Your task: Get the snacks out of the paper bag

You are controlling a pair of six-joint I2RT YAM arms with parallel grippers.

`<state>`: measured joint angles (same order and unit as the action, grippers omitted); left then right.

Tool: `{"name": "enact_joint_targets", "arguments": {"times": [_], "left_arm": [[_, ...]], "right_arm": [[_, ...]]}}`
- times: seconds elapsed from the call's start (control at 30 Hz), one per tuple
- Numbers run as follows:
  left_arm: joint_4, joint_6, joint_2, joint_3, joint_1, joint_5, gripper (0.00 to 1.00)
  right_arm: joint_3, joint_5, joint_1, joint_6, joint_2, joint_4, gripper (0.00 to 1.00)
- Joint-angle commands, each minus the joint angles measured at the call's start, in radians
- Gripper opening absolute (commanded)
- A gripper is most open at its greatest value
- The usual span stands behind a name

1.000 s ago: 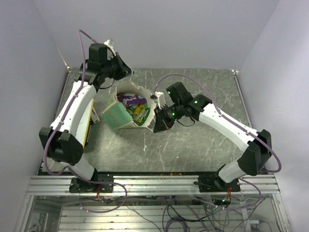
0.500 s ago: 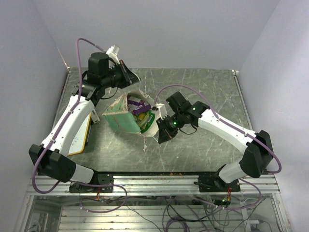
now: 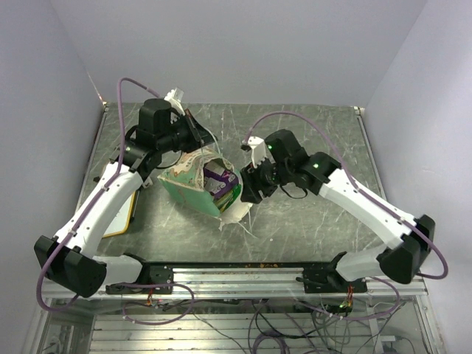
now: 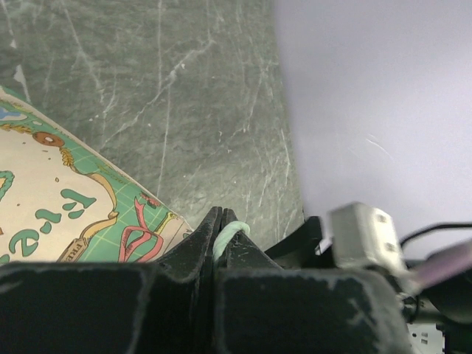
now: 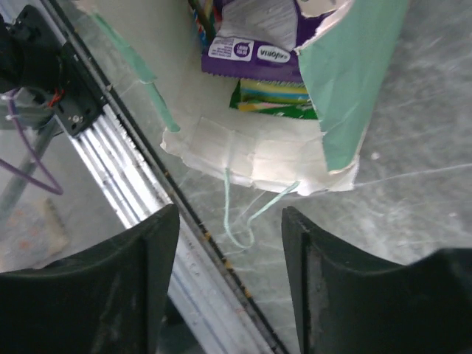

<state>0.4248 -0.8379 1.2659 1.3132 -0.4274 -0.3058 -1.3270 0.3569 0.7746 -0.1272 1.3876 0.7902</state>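
The green paper bag (image 3: 193, 190) lies tilted on the table with its cream mouth facing right. Inside it I see a magenta-purple snack packet (image 3: 217, 175) and a green one (image 3: 226, 194). My left gripper (image 3: 194, 128) hangs above the bag's back edge, shut on its pale string handle (image 4: 230, 231). The bag's printed side (image 4: 66, 214) shows below it. My right gripper (image 3: 249, 190) stands open at the bag's mouth, holding nothing. Between its fingers (image 5: 151, 251) the other string handle (image 5: 240, 232) hangs loose. The purple packet (image 5: 258, 37) and a green-yellow packet (image 5: 273, 99) sit inside the bag (image 5: 354, 81).
A yellow-framed whiteboard (image 3: 127, 214) lies at the table's left side under the left arm. The metal rail (image 3: 236, 274) runs along the near edge, close below the bag. Walls close in the back and both sides.
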Motion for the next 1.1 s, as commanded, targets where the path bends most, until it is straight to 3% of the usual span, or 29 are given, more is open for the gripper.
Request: {"name": "enact_joint_targets", "arguments": {"times": [0.0, 0.17, 0.4, 0.47, 0.57, 0.7, 1.07], "left_arm": [[0.096, 0.036, 0.033, 0.131, -0.001, 0.063, 0.07], [0.28, 0.058, 0.092, 0.251, 0.001, 0.117, 0.07], [0.413, 0.067, 0.142, 0.336, 0.001, 0.14, 0.07], [0.41, 0.051, 0.137, 0.328, 0.001, 0.137, 0.07], [0.399, 0.043, 0.126, 0.318, 0.002, 0.137, 0.07], [0.391, 0.052, 0.118, 0.316, 0.004, 0.109, 0.07], [0.365, 0.062, 0.134, 0.301, 0.022, -0.01, 0.07]], "right_arm": [[0.066, -0.099, 0.005, 0.054, -0.109, -0.157, 0.62], [0.171, -0.036, 0.008, 0.175, -0.153, -0.361, 0.71], [0.512, 0.06, 0.044, 0.461, -0.288, -0.863, 0.72], [0.545, 0.127, 0.056, 0.627, -0.28, -0.882, 0.71], [0.567, 0.073, 0.078, 0.764, -0.247, -0.91, 0.71], [0.567, 0.102, 0.091, 1.076, -0.204, -0.822, 0.7], [0.544, -0.119, 0.144, 1.174, -0.043, -0.974, 0.69]]}}
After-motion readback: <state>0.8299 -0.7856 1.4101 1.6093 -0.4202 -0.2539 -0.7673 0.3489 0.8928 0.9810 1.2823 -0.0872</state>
